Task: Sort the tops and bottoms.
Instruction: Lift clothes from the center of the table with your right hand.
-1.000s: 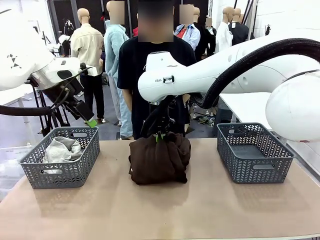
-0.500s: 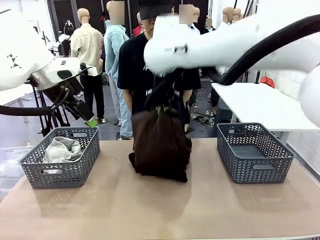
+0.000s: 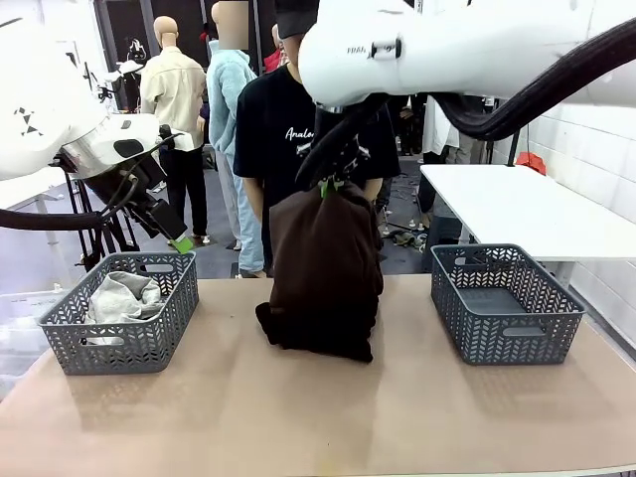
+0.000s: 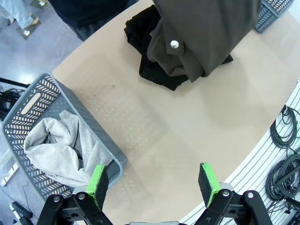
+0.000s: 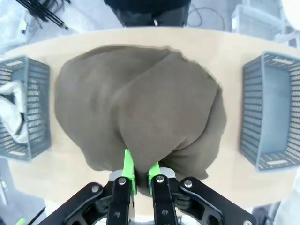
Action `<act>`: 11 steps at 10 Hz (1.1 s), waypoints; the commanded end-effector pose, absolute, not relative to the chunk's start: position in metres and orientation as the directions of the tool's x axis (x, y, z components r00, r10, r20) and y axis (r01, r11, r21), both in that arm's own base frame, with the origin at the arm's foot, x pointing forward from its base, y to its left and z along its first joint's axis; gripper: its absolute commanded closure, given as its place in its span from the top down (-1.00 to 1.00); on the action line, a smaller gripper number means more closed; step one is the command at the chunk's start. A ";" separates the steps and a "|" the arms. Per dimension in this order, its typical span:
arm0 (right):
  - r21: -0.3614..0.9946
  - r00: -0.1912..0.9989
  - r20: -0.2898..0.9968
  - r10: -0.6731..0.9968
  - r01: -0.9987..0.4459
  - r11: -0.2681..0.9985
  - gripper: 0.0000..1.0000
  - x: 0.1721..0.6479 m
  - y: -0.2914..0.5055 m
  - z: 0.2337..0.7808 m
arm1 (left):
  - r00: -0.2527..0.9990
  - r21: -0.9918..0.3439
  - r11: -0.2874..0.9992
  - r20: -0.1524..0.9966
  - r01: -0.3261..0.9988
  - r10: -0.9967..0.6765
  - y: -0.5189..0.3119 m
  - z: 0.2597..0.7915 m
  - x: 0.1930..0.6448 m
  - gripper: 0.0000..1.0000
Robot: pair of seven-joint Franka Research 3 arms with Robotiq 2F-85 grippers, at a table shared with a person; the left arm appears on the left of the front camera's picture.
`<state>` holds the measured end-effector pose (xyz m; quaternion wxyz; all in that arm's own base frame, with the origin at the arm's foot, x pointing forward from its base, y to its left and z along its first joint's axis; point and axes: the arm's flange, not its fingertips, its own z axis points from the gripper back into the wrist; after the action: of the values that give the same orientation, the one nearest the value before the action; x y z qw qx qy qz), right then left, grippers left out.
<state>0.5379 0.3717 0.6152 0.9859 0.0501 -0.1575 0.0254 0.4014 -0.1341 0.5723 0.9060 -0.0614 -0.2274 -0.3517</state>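
Raised higher: dark brown garment (image 3: pixel 326 263) pinched in right tool (image 5: pixel 139 169) | left tool (image 4: pixel 153 181) spread wide, empty

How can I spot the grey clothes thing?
Start at the tan table, then go to the grey basket at its left end. The crumpled light grey garment lies inside, the only pale one: the dark brown garment hangs over the middle.

Right gripper (image 5: pixel 139 172) pinches dark brown garment (image 5: pixel 140 108), hanging over table (image 5: pixel 225 40); grey baskets at left (image 5: pixel 35 110) and right (image 5: pixel 269 110).
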 end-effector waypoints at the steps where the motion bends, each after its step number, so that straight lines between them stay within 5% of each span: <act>1: 0.101 0.950 0.311 0.031 -0.066 0.993 -1.00 0.543 0.375 0.615 | 0.642 0.040 0.736 0.459 0.676 -0.614 -0.132 0.572 0.401 1.00; 4: 0.090 0.951 0.310 0.014 -0.044 0.995 -1.00 0.542 0.372 0.613 | 0.642 0.040 0.736 0.459 0.676 -0.614 -0.132 0.572 0.401 1.00; 5: 0.142 0.870 0.486 -0.078 0.010 0.990 -1.00 0.551 0.351 0.715 | 0.642 0.040 0.736 0.459 0.676 -0.614 -0.132 0.572 0.401 1.00; 11: 0.151 0.813 0.580 -0.059 -0.036 0.988 -1.00 0.563 0.366 0.791 | 0.642 0.040 0.736 0.459 0.676 -0.614 -0.132 0.572 0.401 1.00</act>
<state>0.5411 0.3452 0.7770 0.9466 0.0946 -0.3080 -0.0087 0.4014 -0.1341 0.5722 0.9060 -0.0614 -0.2273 -0.3517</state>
